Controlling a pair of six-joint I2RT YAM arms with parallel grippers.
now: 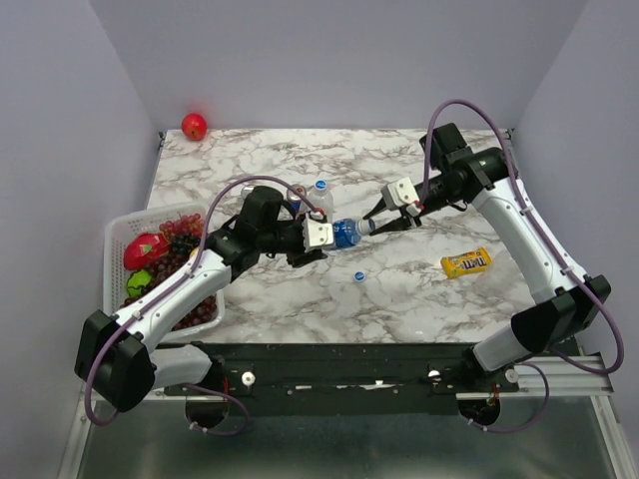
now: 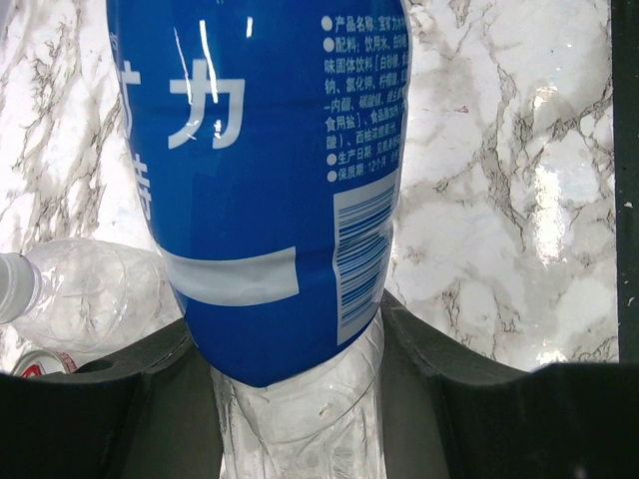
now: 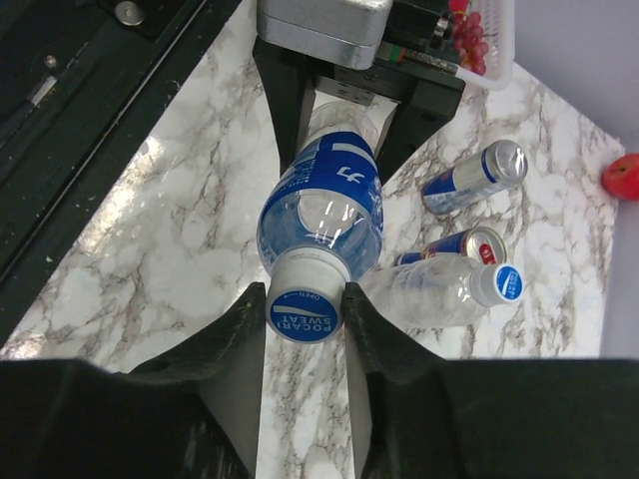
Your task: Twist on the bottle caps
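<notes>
Near the middle of the table (image 1: 419, 289), the left gripper (image 1: 329, 235) clamps the blue-labelled bottle (image 1: 346, 232) tilted, neck up and toward 3 o'clock. The right gripper (image 3: 305, 329) is closing on its blue cap (image 3: 305, 311). A loose cap (image 1: 358, 275) lies at the bottle's 5 o'clock.

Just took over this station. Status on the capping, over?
Left gripper shut on labelled bottle, held tilted, neck up. Right gripper closing on its blue cap. Loose cap on the table below, not in the way.
</notes>
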